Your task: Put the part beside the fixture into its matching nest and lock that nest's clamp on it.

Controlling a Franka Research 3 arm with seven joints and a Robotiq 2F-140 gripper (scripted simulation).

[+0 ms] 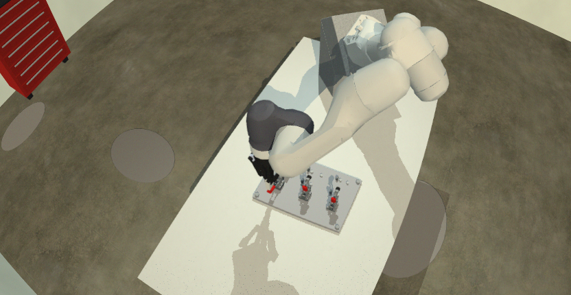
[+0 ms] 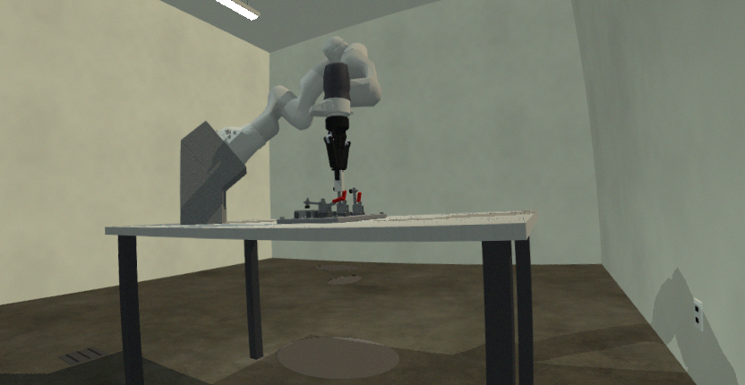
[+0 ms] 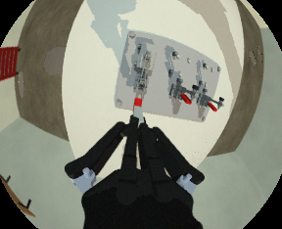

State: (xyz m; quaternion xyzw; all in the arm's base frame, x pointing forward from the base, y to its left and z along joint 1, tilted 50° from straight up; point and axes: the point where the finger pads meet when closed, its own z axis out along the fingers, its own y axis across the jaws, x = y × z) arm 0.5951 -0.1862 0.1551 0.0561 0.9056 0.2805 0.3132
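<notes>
The grey fixture plate lies on the white table and carries three toggle clamps with red handles. My gripper is shut and points straight down, its fingertips at the end of the left clamp's handle, which lies low. The middle clamp and the right clamp have their handles standing up. The left nest is mostly hidden by my arm in the top view. I cannot make out the part in any view.
The robot's grey pedestal stands at the table's far end. A red tool cabinet stands on the floor, far from the table. The fixture sits near the table's middle, toward one long edge.
</notes>
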